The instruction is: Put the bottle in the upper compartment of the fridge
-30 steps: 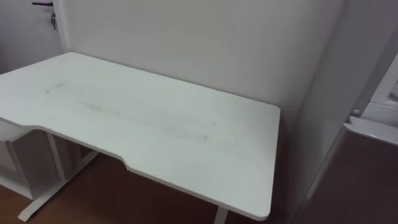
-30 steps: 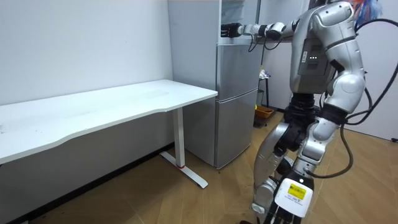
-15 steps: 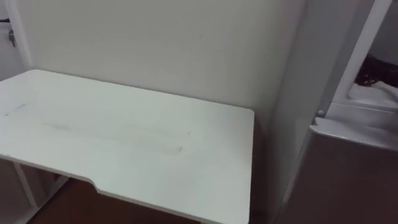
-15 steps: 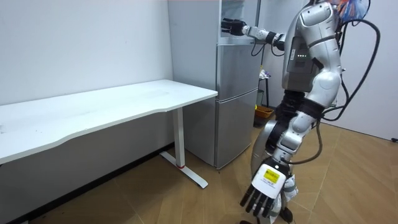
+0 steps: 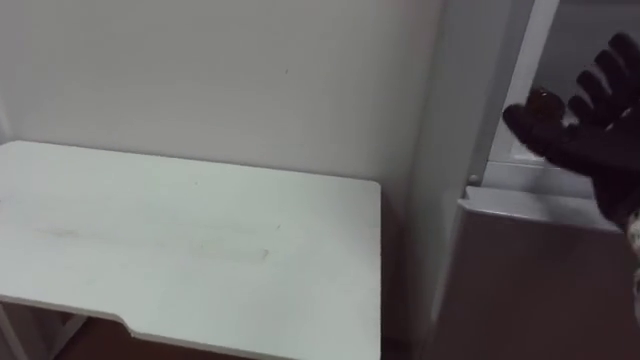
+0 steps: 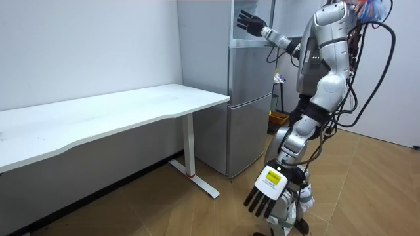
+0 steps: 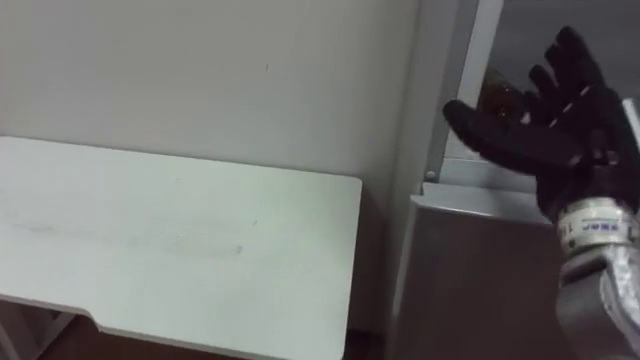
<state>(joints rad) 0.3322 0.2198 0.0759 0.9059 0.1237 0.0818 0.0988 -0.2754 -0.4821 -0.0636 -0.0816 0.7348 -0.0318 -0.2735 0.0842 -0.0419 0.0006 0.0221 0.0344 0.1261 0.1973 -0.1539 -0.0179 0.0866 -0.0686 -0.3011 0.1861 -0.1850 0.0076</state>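
Bottle (image 7: pixel 501 97) shows as a blurred brownish shape inside the upper part of the fridge (image 7: pixel 480 275). It sits in the gap between the thumb and the fingers of the right robot hand (image 7: pixel 562 130). It lies on the far side of that hand, and no finger is curled round it. Whether any finger touches it cannot be told.

The right robot hand is open, its dark fingers (image 7: pixel 566 55) spread and pointing up, with the thumb stretched out toward the fridge's left edge. It is held up at the mouth of the upper compartment, just above the top edge of the fridge's closed lower door. In the room view the same robot hand (image 6: pixel 250 21) is raised on an outstretched arm at the top of the fridge (image 6: pixel 249 98).

The left robot hand (image 6: pixel 266 194) hangs low at the robot's side, well below the fridge's upper compartment and nearer the camera. Its fingers are straight and slack, and it holds nothing.

The robot stands on the wooden floor (image 6: pixel 367 196) in front of the fridge, at the room view's right of it, with its trunk turned toward it.

Just beside the fridge, on its left as the robot looks at it, a white worktop (image 5: pixel 190 240) stands against the pale wall (image 5: pixel 220 80). Its near corner comes close to the fridge's grey side panel.
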